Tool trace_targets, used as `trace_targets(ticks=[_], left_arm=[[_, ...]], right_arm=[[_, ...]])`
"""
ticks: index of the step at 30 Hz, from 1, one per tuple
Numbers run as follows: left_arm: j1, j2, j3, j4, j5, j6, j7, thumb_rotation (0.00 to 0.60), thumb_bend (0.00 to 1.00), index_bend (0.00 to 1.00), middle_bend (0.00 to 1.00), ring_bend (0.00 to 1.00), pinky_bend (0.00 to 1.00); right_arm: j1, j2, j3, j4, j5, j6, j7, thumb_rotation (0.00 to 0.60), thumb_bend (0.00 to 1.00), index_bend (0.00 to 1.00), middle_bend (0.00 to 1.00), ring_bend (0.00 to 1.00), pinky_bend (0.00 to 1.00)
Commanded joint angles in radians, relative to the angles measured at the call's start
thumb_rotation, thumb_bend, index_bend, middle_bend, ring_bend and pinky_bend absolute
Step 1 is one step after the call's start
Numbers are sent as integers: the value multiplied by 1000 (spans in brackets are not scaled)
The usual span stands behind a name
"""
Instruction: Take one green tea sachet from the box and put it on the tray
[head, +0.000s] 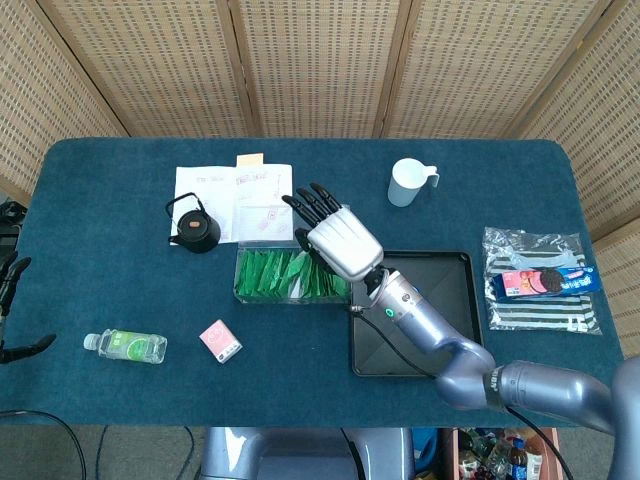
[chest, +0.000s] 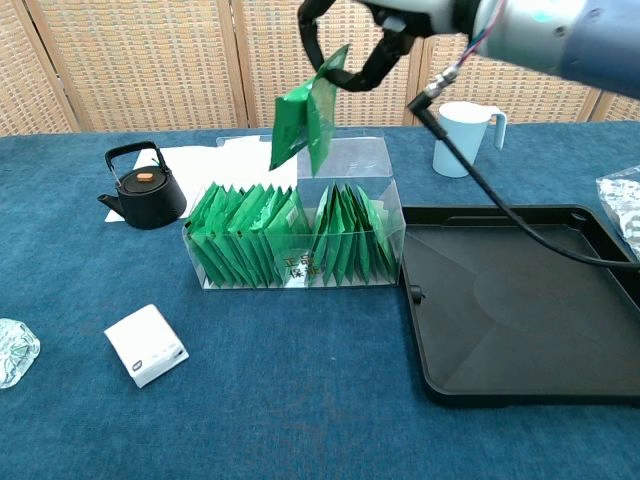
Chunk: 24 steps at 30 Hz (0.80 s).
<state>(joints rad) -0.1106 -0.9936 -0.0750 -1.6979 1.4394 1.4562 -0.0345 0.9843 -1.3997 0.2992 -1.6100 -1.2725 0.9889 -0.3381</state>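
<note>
We have a green tea sachet (chest: 303, 124) pinched in the fingers (chest: 318, 40) of our right hand (head: 343, 240), hanging clear above the box (chest: 295, 240), though it looks like two sachets stuck together. Our left hand is open at the table's far left edge. If so, both could land on the tray (chest: 520, 310), below and right of the fingers, or one could drop onto the worktop (chest: 300, 400).

The right hand (head: 343, 240) hangs raised above the box (chest: 295, 240), fingertips (chest: 345, 75) pinching a sachet (chest: 305, 120).
</note>
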Motion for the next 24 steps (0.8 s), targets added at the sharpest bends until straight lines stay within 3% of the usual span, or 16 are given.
trace_targets(ticks=[1,9,17,19,21,24], left_arm=[[3,3,6,-5,15,7,-1,600,59,0,0,0,0],[9,5,15,-14,36,19,3,600,60,0,0,0,0],[10,2,21,-24,44,20,22,600,59,0,0,0,0],[11,1,22,-25,44,20,26,600,59,0,0,0,0],[11,1,22,-25,43,19,27,600,59,0,0,0,0],[10,1,21,-26,41,17,29,600,60,0,0,0,0]], right_arm=[[-88,112,-54,-131,-52,60,0,600,634,642,151,39,40],[-211,225,-167,-216,-143,108,72,600,647,642,150,39,42],[-272,229,-230,-154,-200,119,132,600,650,642,149,38,42],[-277,236,-241,-136,-202,103,127,600,642,587,124,38,55],[-278,244,-243,-137,-189,91,114,600,495,434,65,33,74],[-280,272,-240,-148,-129,57,45,600,175,184,1,2,81]])
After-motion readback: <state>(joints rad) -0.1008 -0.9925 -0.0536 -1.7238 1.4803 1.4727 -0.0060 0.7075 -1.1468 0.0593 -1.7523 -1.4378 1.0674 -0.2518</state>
